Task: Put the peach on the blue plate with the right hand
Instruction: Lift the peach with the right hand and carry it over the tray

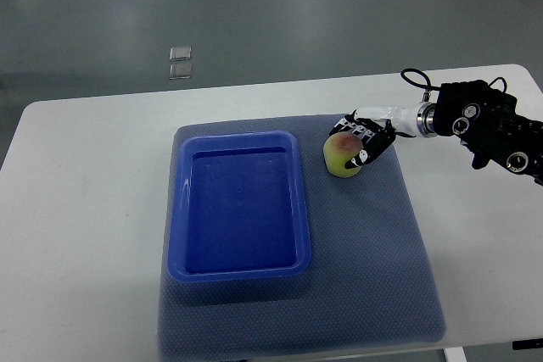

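On the mat just right of the plate point(238, 270), the peach point(341, 157) sat with my right hand point(366, 140) curled around it. I judged this the grasp; next, lift and carry left.

1. A white table point(85, 209) is being covered in part by a grey-blue mat point(373, 277).
2. A blue plate point(240, 270), a rectangular tray, is being borne on the mat's left half.
3. A peach point(341, 157) is being grasped by the right hand point(363, 138), just beside the plate's far right corner.
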Available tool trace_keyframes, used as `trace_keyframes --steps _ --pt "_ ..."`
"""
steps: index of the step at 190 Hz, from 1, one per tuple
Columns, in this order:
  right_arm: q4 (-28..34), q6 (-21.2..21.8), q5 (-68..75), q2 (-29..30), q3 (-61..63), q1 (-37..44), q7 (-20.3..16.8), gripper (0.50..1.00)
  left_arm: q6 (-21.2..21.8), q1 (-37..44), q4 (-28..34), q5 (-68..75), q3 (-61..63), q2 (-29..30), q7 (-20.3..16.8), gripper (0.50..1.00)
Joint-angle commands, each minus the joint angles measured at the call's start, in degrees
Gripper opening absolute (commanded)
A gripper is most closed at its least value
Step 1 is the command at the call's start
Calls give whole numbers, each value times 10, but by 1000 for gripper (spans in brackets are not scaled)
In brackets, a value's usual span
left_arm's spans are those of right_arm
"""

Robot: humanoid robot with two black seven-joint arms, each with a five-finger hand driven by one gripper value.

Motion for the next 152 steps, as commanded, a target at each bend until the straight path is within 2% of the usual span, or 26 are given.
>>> trace_keyframes --steps 1,12,19,40,61,62,70,80,81,100,127,135,152 --pt "1 1 4 -1 4 15 0 652 -3 0 -1 0 -1 0 1 1000" --pt "1 1 5 -1 5 18 0 650 -4 0 -1 0 -1 0 1 1000" --pt "1 5 6 0 5 31 7 617 -5 0 -2 0 -1 0 1 1000" --pt "3 10 7 15 4 54 21 601 -7 0 -2 0 -1 0 1 1000" --pt "3 12 7 34 4 62 21 601 -7 0 -2 0 -1 0 1 1000" --pt "5 17 7 53 3 68 21 601 -7 0 -2 0 -1 0 1 1000" --pt "7 20 7 72 3 74 21 601 -7 1 -2 -1 -1 0 1 1000" --pt "7 20 7 72 3 74 21 601 -7 1 -2 -1 -1 0 1 1000" --pt "7 21 6 102 -3 82 21 603 -7 1 -2 0 -1 0 1 1000" --pt "6 21 1 144 -5 89 21 603 -7 1 -2 -1 -1 0 1 1000" --pt "-1 21 -3 164 -25 96 21 605 -7 1 -1 -1 -1 0 1 1000" --pt "-3 15 -3 178 -71 95 21 607 -7 6 -2 -1 -1 0 1 1000" --pt "-4 14 -4 189 -92 90 21 617 -8 8 -2 -1 -1 0 1 1000"
